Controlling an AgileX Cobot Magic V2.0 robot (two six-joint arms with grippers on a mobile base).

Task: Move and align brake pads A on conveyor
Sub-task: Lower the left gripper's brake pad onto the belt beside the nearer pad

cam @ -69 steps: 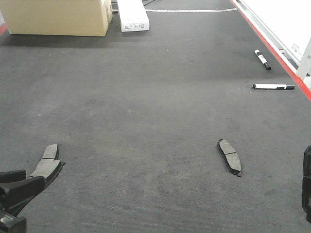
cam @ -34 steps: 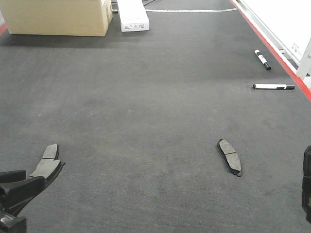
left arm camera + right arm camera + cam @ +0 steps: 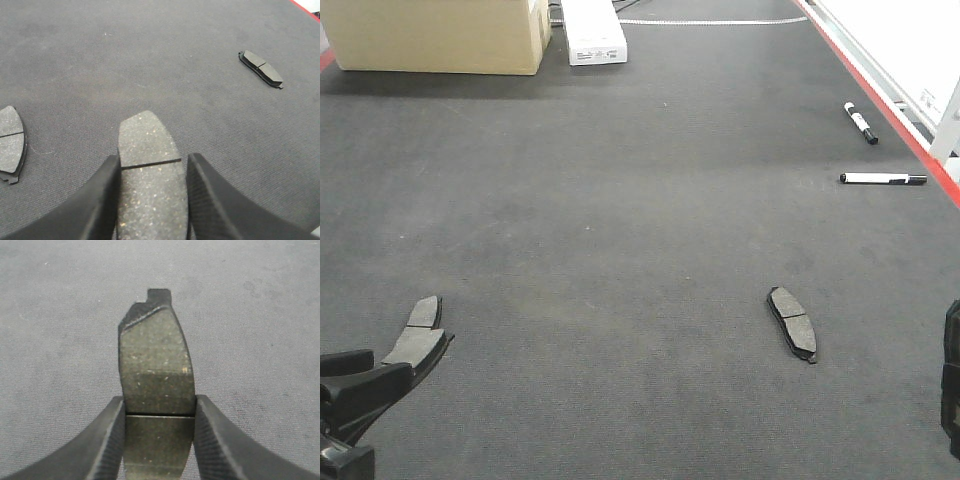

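Note:
On the dark grey conveyor (image 3: 640, 200), one brake pad (image 3: 793, 322) lies flat at the right, also in the left wrist view (image 3: 261, 68). Another pad (image 3: 425, 312) lies at the near left (image 3: 10, 142). Just in front of it, my left gripper (image 3: 385, 372) (image 3: 154, 159) is shut on a third pad (image 3: 415, 347) (image 3: 149, 150), its fingers pressing both long edges. My right gripper (image 3: 159, 400) is shut on a fourth pad (image 3: 156, 365), which sticks out forward over the belt. In the front view only its dark body (image 3: 952, 385) shows at the right edge.
A cardboard box (image 3: 440, 35) and a white box (image 3: 592, 30) stand at the belt's far end. Two markers (image 3: 861, 123) (image 3: 882, 179) lie near the red frame edge (image 3: 880, 100) on the right. A white panel rises beyond that edge.

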